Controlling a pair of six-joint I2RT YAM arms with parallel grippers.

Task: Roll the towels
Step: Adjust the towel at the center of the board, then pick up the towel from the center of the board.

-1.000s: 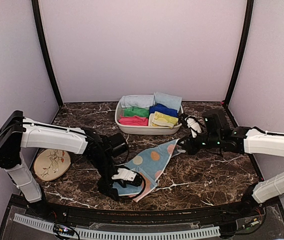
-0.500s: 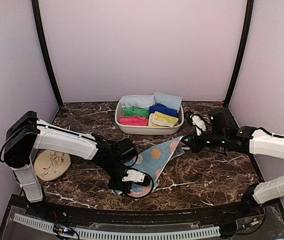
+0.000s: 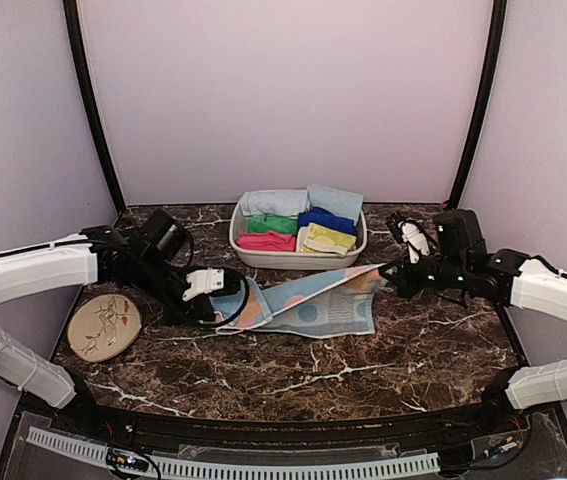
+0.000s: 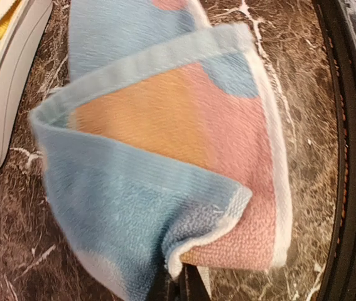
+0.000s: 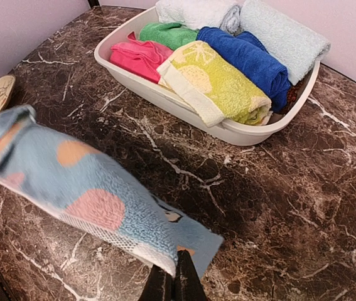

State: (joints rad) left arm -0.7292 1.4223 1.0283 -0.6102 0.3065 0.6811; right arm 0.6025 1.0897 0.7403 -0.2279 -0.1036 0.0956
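The blue towel with pink and orange round spots (image 3: 308, 305) hangs stretched between my two grippers, just above the marble table in front of the basket. My left gripper (image 3: 227, 296) is shut on its folded left end. In the left wrist view the cloth (image 4: 165, 157) bunches right over the closed fingertips (image 4: 181, 283). At the right end, my right gripper (image 3: 389, 273) is shut on a corner. The right wrist view shows the towel (image 5: 83, 182) sagging away from the pinched corner (image 5: 174, 276). A pale blue towel (image 3: 335, 201) lies rolled in the basket's back right.
A white basket (image 3: 298, 258) at the back centre holds green, pink, dark blue and yellow rolls (image 5: 218, 78). A round beige plate with a drawing (image 3: 104, 327) lies on the table at the left. Dark frame posts stand at the back corners.
My left gripper closed on the towel's near end and swung left and back with it. The towel went from a band slanting toward the front to one stretched more level across. The right gripper drew slightly right.
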